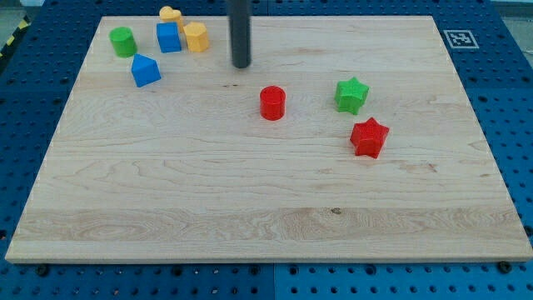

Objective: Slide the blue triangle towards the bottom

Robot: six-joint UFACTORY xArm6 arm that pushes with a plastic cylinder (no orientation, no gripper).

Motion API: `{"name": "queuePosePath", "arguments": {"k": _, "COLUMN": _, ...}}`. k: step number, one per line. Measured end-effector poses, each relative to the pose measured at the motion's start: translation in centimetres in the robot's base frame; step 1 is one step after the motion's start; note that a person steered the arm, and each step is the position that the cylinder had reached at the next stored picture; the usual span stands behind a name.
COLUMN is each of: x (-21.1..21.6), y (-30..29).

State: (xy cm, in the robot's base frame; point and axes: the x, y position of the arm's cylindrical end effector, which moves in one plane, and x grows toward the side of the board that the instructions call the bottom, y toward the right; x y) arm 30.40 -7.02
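The blue triangle (146,70) lies on the wooden board (250,192) near the view's top left. My tip (241,65) is to the right of it, at about the same height in the view, with a clear gap between them. A blue cube (168,37) sits above and to the right of the blue triangle.
A green cylinder (123,41) is at the top left. A yellow block (196,37) and another yellow block (170,14) sit by the blue cube. A red cylinder (272,102), a green star (351,95) and a red star (369,137) lie right of centre.
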Motion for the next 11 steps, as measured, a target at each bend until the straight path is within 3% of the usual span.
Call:
{"name": "queuePosePath", "arguments": {"k": 2, "x": -1.4, "y": -11.7}}
{"name": "queuePosePath", "arguments": {"k": 3, "x": -0.2, "y": -14.5}}
{"name": "queuePosePath", "arguments": {"k": 7, "x": 5.8, "y": -9.9}}
{"name": "queuePosePath", "arguments": {"k": 11, "x": 16.9, "y": -11.0}}
